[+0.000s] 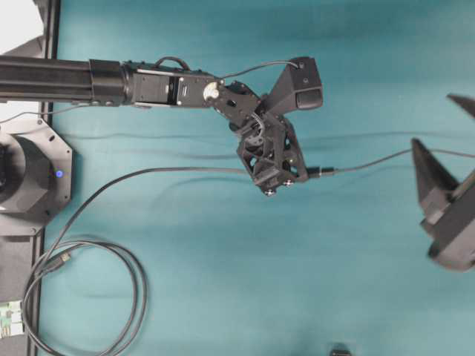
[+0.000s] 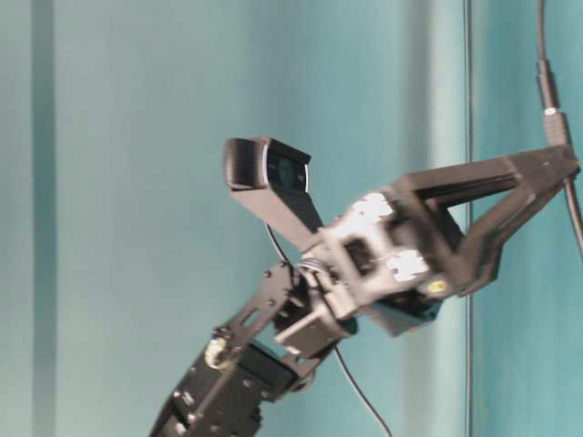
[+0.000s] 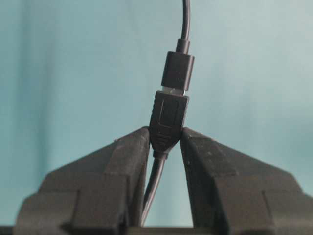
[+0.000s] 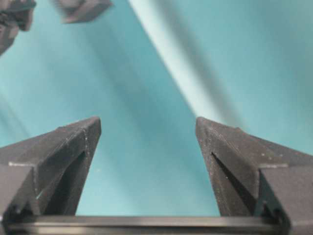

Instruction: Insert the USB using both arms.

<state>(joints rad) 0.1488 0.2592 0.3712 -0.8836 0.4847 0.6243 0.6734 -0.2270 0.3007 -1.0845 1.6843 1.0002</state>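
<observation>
In the left wrist view my left gripper is shut on the all-black socket end of a thin cable. The USB sits end to end with that socket, and only a thin silver sliver shows between them. Its thin cable leaves the top of the frame. From overhead, the left gripper is at mid-table and the joined pair sticks out to its right. Near the right edge, with the cable running past it, my right gripper stands open. The right wrist view shows that gripper with nothing between its fingers.
A thicker black cable lies coiled in a loop at the front left, next to a green circuit board. The socket's cable trails left across the teal table. The left arm's base stands at the left edge.
</observation>
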